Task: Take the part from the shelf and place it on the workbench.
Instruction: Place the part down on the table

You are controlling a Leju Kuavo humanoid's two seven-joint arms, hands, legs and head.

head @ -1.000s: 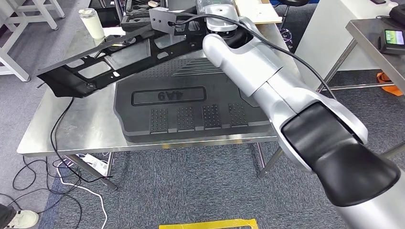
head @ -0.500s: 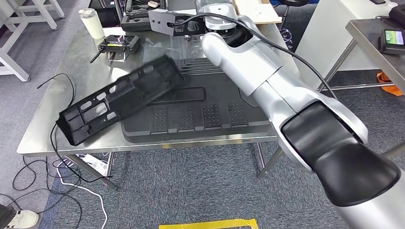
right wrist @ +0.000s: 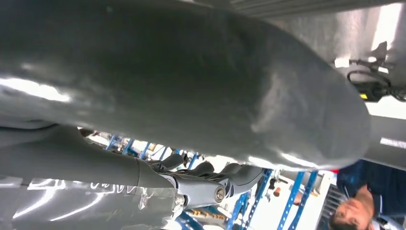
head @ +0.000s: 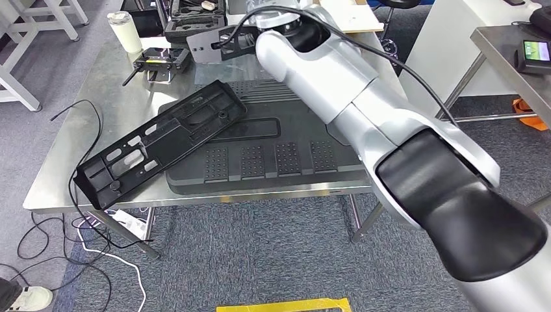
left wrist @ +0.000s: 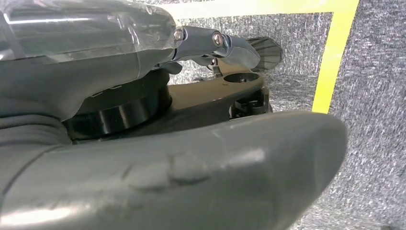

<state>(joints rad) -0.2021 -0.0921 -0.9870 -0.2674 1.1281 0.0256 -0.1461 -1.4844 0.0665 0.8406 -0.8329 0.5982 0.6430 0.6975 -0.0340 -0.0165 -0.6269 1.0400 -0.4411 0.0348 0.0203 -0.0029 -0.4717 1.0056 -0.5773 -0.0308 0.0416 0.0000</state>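
The long black part (head: pixel 159 143) is lying on the steel bench (head: pixel 91 123), running diagonally from about 1 o'clock down to 7 o'clock. Its upper end rests on the big black ribbed mat (head: pixel 273 146) in the middle of the bench, and its lower end sits right at the front-left edge of the bench, maybe poking a bit past it, hard to say for sure.

The right arm (head: pixel 364 110) reaches across from the 4 o'clock corner up toward 12 o'clock, above the far side of the bench and well apart from the part. In the right wrist view the right robot hand (right wrist: pixel 191 182) has nothing in it and its dark fingers (right wrist: pixel 234 175) are loosely spread, so it's released. There's also a person (right wrist: pixel 356 211) in dark blue clothing in one corner of that view, plus blue racking behind.

The left robot hand (left wrist: pixel 167 167) is seen over grey carpet (left wrist: pixel 373 120) with a yellow tape line (left wrist: pixel 335 52). The thick thumb blocks most of it, so I can't tell if it's clenched or released.

Other stuff on the bench: a black controller with antennas (head: pixel 161 60) around 11 o'clock, a white cup (head: pixel 125 31) beyond it at the far left corner, and a thin black cable (head: pixel 84 110) looping off the left edge.
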